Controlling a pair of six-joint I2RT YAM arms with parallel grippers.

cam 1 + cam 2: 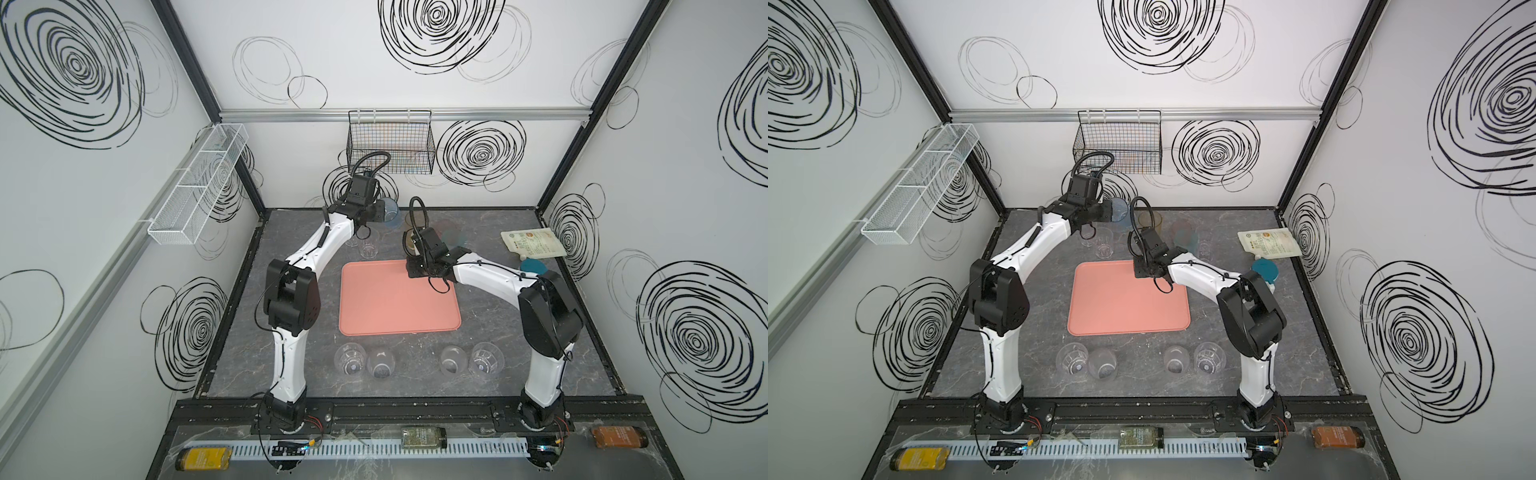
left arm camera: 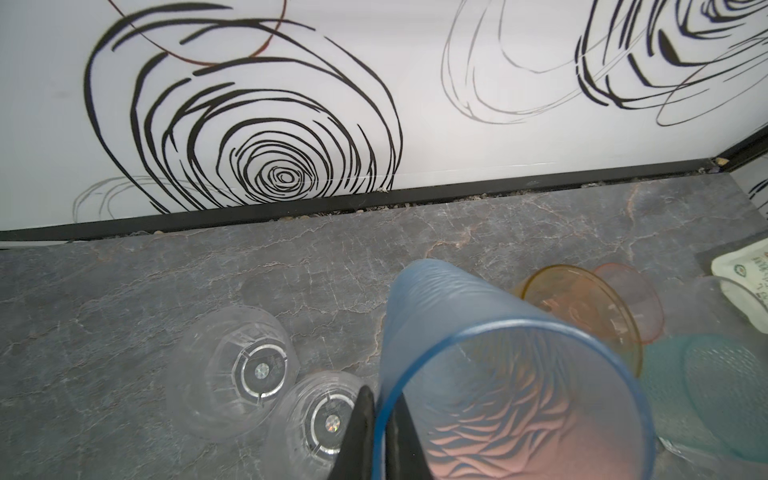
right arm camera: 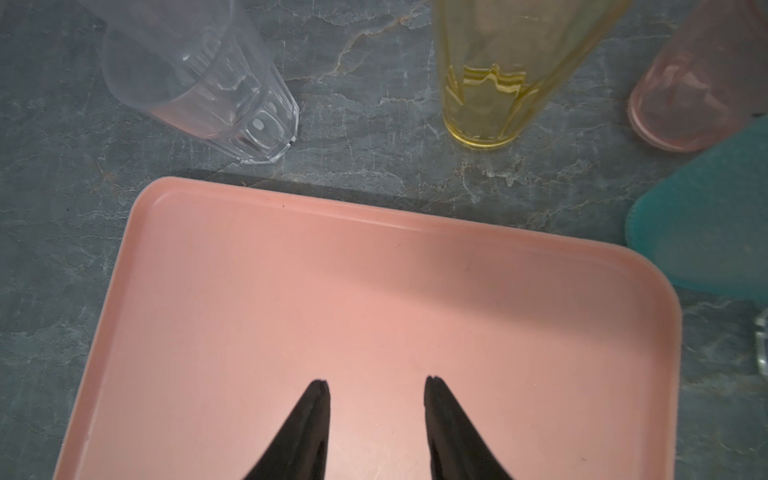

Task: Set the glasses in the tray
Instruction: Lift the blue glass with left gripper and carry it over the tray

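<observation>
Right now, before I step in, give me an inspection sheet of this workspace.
Surface: grey marbled table.
Job's things: tray empty; blue glass held tilted; four clear glasses by tray's near edge; amber glass, pink glass, teal glass beyond far edge.
Clutter: white pouch, teal round item far right; three bottles on front rail.
Grippers: left gripper shut on blue glass's wall; right gripper open above tray.
Cables: black cable loop at each wrist.
Surroundings: black wire basket, white mesh basket on walls.

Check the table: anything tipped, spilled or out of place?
No spills. The blue glass is tilted, pinched by its rim in the left gripper. A pouch lies flat at the back right, and three bottles lie on their sides along the front ledge.
</observation>
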